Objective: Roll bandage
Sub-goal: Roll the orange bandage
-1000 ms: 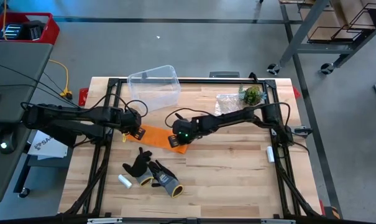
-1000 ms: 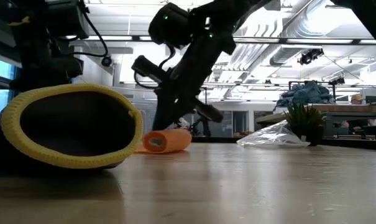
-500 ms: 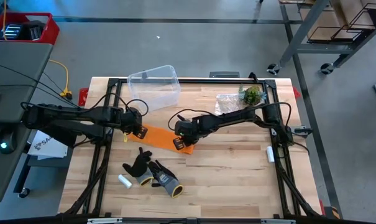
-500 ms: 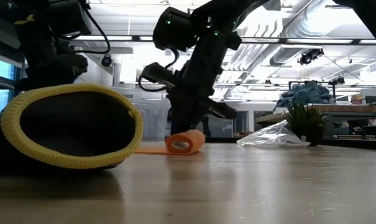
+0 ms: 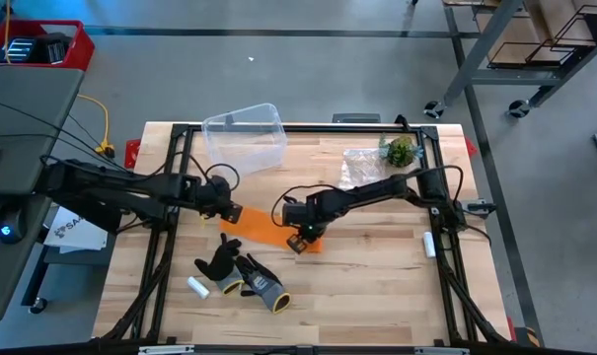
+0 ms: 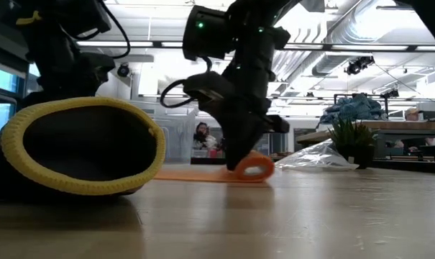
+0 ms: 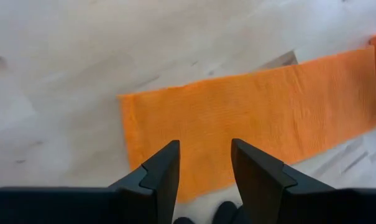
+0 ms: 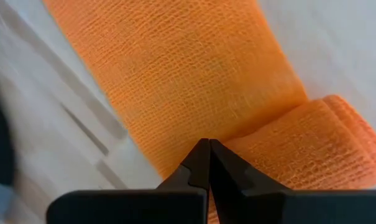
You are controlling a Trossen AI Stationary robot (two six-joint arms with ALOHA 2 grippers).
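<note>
On the wooden counter (image 5: 377, 266) the orange bandage (image 5: 261, 223) lies mostly as a flat strip, with only a small roll formed at its far end under the right arm. The left hand (image 7: 204, 163), fingers parted and gripping nothing, hovers over the strip's free end, while the right hand (image 8: 206, 163), clenched tight on the cloth, presses its tip against the roll. I judge the rolling barely begun; next the right hand must push the roll along the strip toward the left hand, which should pin the free end.
</note>
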